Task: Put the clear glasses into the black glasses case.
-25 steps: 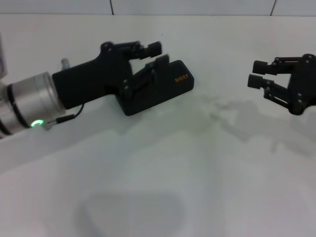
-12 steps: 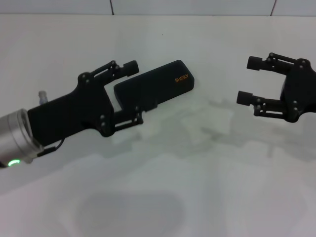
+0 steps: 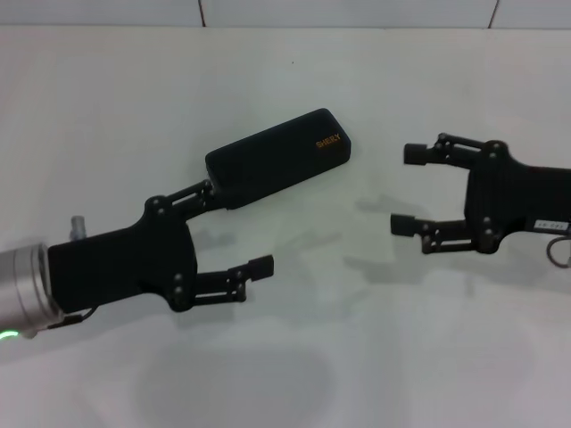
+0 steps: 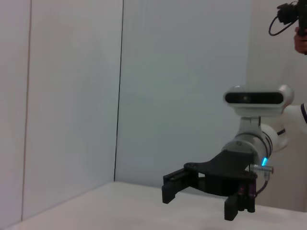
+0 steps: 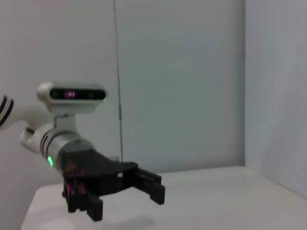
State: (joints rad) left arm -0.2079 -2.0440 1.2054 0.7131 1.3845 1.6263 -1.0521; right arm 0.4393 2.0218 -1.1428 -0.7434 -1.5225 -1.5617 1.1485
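Note:
The black glasses case (image 3: pixel 277 159) lies shut on the white table (image 3: pixel 294 357), slanted, with its orange logo toward the right end. The clear glasses do not show in any view. My left gripper (image 3: pixel 236 227) hovers open just in front of the case's left end, holding nothing; it also shows far off in the right wrist view as the left gripper (image 5: pixel 122 199). My right gripper (image 3: pixel 408 189) hangs open to the right of the case, apart from it and holding nothing. The left wrist view shows that right gripper (image 4: pixel 205 200) from afar.
A tiled wall (image 3: pixel 268 11) runs along the table's far edge. The other arm's wrist camera shows above its gripper in both wrist views. A person's hand with a cable (image 4: pixel 300 28) shows at the edge of the left wrist view.
My left gripper has opened and drawn back toward the near left. My right gripper has moved left and nearer, toward the middle of the table.

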